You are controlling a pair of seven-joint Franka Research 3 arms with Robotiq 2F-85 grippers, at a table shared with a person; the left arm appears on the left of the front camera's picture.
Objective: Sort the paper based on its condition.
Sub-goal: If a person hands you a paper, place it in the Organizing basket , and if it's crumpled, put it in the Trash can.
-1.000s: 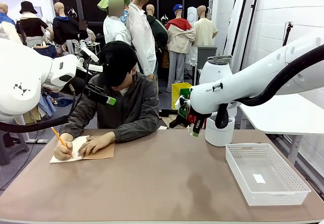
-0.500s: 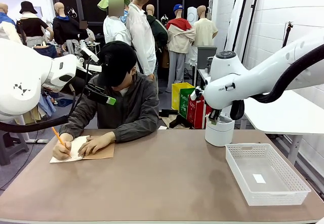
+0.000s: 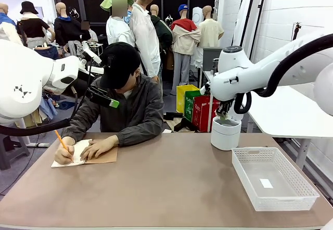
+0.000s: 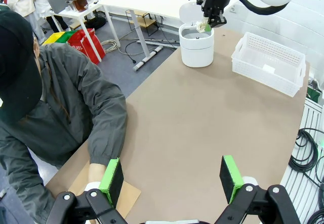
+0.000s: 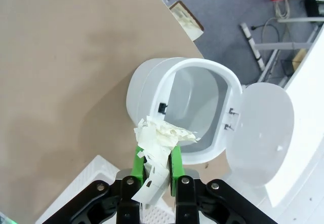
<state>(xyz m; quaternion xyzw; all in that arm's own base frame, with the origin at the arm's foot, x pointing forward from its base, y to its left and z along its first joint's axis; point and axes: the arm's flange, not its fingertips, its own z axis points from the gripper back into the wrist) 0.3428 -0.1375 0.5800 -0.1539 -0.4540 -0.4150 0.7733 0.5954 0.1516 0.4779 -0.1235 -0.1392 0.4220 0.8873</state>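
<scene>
My right gripper is shut on a crumpled, torn wad of white paper. It hangs just above the rim of a white bin whose hinged lid stands open. From the front, that gripper sits over the bin at the back of the table, right of centre. My left gripper is open with nothing between its green pads and hovers over the table's left side, near the person's forearm. A small white sheet lies flat in the white basket.
At the far left of the table a person writes with an orange pencil on a white page lying on brown cardboard. The basket stands right of the bin. The brown tabletop lies bare in the middle.
My right arm has swung right and back, carrying the wad to above the open bin. The left arm and the person have hardly moved.
</scene>
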